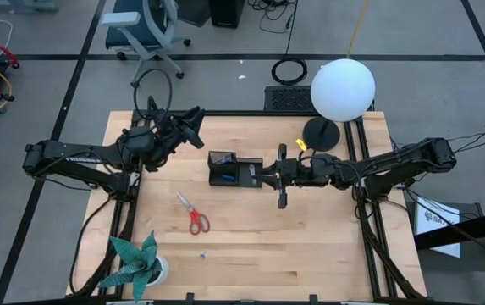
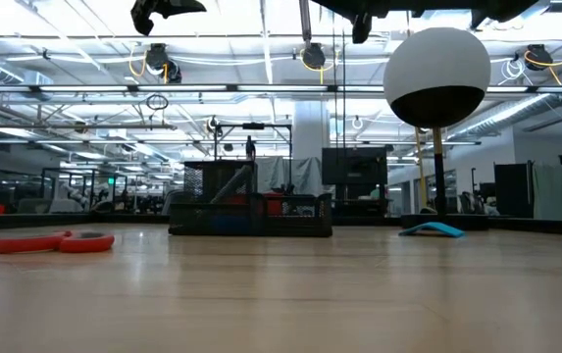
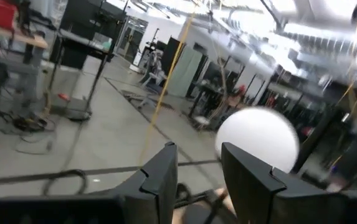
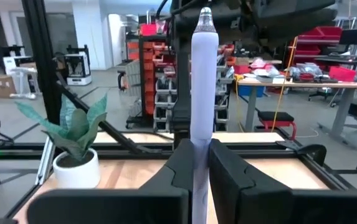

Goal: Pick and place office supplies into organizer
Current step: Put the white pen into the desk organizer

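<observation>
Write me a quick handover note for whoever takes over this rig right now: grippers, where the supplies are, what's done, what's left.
Right gripper: shut on a pale pen, held high beside the organizer.
Left gripper: partly open, empty, raised over the table's far left.
Organizer: mid-table, already holds some items; exact contents hard to tell.
Left on the table: red-handled scissors, a tiny blue piece, a blue item by the lamp base.
Next: drop the pen in, then fetch the rest.

Likely robotics lab, workbenches [image 4: 303,79] (parts racks [image 4: 159,87])
</observation>
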